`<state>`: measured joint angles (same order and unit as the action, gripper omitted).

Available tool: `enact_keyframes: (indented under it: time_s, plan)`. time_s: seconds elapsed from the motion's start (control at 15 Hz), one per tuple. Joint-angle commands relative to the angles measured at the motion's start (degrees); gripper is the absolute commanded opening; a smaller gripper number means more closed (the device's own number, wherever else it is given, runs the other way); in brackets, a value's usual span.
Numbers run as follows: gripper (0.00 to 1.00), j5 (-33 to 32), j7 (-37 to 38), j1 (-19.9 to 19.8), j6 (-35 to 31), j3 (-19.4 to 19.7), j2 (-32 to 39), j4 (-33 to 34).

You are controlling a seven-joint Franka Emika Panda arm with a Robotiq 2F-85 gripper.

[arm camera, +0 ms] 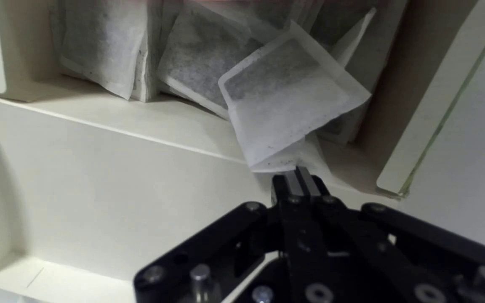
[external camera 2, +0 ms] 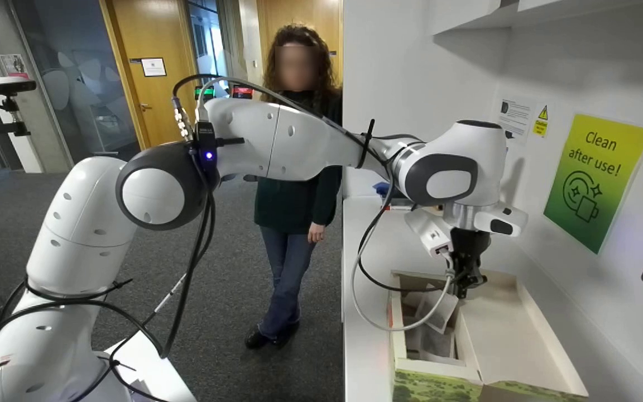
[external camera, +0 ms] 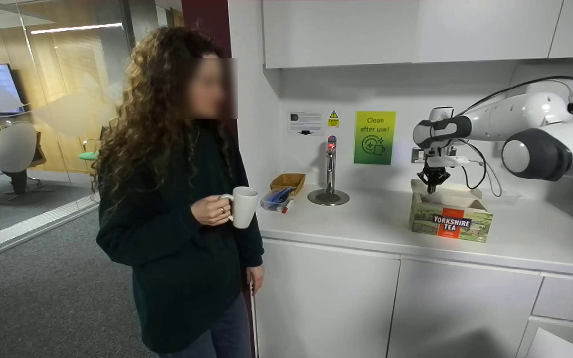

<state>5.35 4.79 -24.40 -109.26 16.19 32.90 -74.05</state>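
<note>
My gripper [arm camera: 299,176] is shut on the edge of a white square tea bag [arm camera: 289,101]. The bag hangs from the fingertips over the open Yorkshire Tea box; an exterior view shows this tea bag [external camera 2: 440,308] below the gripper [external camera 2: 466,289]. Several more tea bags [arm camera: 103,46] lie inside the box. The cardboard box [external camera: 423,219] stands on the counter with its lid [external camera 2: 511,329] open toward the wall. In an exterior view, the gripper [external camera: 431,188] is above the box, and its rear wall and rim partly surround the fingertips.
A person [external camera: 177,223] stands beside the counter [external camera: 361,223], holding a white mug [external camera: 244,209]. A metal tap [external camera: 331,171] on a round base, a wicker basket [external camera: 291,181] and a clear container [external camera: 276,199] are farther along. Cables [external camera 2: 355,279] loop near the gripper. Cabinets [external camera: 391,30] hang above.
</note>
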Motion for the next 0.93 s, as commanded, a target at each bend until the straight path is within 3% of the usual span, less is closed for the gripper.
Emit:
enact_keyframes:
  time_s: [0.0,0.07,0.2,0.6,0.67,0.87]
  plan:
    - [0.30,-0.29,0.06,0.00,0.45,0.01,0.02,0.15]
    - [0.11,-0.32,0.06,0.02,0.53,0.01,0.02,0.17]
    - [0.28,-0.32,0.06,0.02,0.52,0.01,0.02,0.17]
    - [0.30,-0.31,0.06,0.02,0.52,0.01,0.02,0.17]
    - [0.55,-0.31,0.06,0.02,0.52,0.01,0.02,0.17]
    - [0.70,0.31,0.01,-0.07,0.23,-0.12,-0.91,-0.26]
